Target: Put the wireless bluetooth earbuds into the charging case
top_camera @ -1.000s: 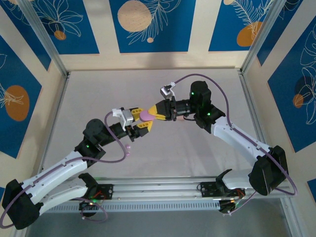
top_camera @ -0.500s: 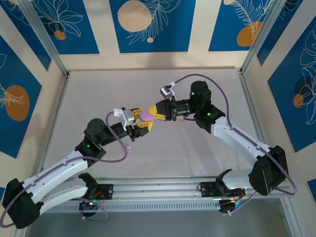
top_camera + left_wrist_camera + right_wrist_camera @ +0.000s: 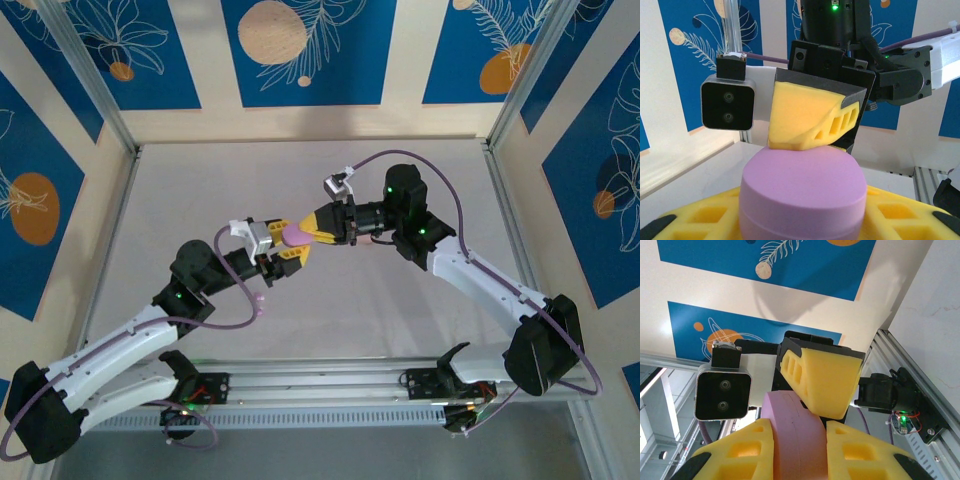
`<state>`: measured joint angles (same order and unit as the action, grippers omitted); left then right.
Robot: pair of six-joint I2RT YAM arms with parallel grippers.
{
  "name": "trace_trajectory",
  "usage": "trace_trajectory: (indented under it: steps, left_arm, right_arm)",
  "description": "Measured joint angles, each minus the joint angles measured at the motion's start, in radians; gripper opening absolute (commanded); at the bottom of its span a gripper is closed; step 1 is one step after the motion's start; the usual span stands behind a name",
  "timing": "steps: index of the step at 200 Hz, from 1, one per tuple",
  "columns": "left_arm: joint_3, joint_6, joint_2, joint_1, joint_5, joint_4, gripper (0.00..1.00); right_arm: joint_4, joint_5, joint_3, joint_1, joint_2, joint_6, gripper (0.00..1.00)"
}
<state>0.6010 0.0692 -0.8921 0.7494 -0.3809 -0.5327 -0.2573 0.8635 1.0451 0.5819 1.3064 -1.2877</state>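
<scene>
Tiny pink earbud [image 3: 260, 298]: lay on the desk [image 3: 400, 300], beside the left arm. Lilac case [image 3: 802, 190]: held off the desk, mid-table. Left tool [image 3: 288, 242]: part open around the case. Right tool [image 3: 799, 440]: pinched the same case from the opposite side.

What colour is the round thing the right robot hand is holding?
Lilac purple. The case shows best in the left wrist view.

The lilac case [image 3: 802, 195] looks like smooth matt plastic; the right claw [image 3: 306, 232] has matt, faintly grainy yellow plastic fingers [image 3: 805, 117]; the surface [image 3: 300, 180] is pale and matt
</scene>
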Motion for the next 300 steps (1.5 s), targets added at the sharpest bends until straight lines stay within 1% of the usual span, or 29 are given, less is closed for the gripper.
trace_trajectory:
  steps: [95, 117, 148, 160, 172, 187, 203, 250, 274, 287, 300]
  left_arm:
    - [0.0, 0.003, 0.0, 0.0, 0.0, 0.001, 0.44]
    - [0.0, 0.004, 0.0, 0.0, 0.0, 0.001, 0.49]
    - [0.0, 0.003, 0.0, 0.0, 0.0, -0.005, 0.49]
    - [0.0, 0.003, 0.0, 0.0, 0.001, -0.005, 0.45]
    - [0.0, 0.003, 0.0, 0.0, 0.001, -0.005, 0.44]
    - [0.0, 0.003, 0.0, 0.0, 0.001, -0.005, 0.45]
    - [0.0, 0.002, 0.0, 0.0, 0.002, -0.005, 0.49]
    - [0.0, 0.0, 0.0, 0.0, 0.001, -0.003, 0.52]
    - [0.0, 0.0, 0.0, 0.0, 0.001, -0.003, 0.5]
    - [0.0, 0.0, 0.0, 0.0, 0.001, -0.003, 0.43]
    - [0.0, -0.005, 0.0, 0.0, 0.002, -0.002, 0.41]
  right_arm:
    - [0.004, 0.0, 0.0, 0.0, 0.001, 0.005, 0.15]
    - [0.004, 0.0, 0.0, 0.0, 0.001, 0.005, 0.15]
    - [0.014, 0.0, 0.0, 0.001, 0.006, 0.009, 0.15]
    - [0.018, 0.0, 0.0, 0.001, 0.009, 0.012, 0.15]
    - [0.019, 0.002, 0.0, 0.001, 0.01, 0.014, 0.15]
    - [0.018, 0.001, 0.0, 0.001, 0.01, 0.015, 0.15]
    - [0.016, 0.002, 0.0, 0.001, 0.01, 0.014, 0.15]
    - [-0.002, 0.001, 0.0, 0.001, 0.012, 0.003, 0.15]
    - [-0.009, 0.001, 0.0, 0.001, 0.012, 0.0, 0.15]
    - [-0.011, 0.003, 0.0, 0.001, 0.012, -0.001, 0.15]
    - [-0.012, 0.006, 0.0, 0.001, 0.012, -0.003, 0.15]
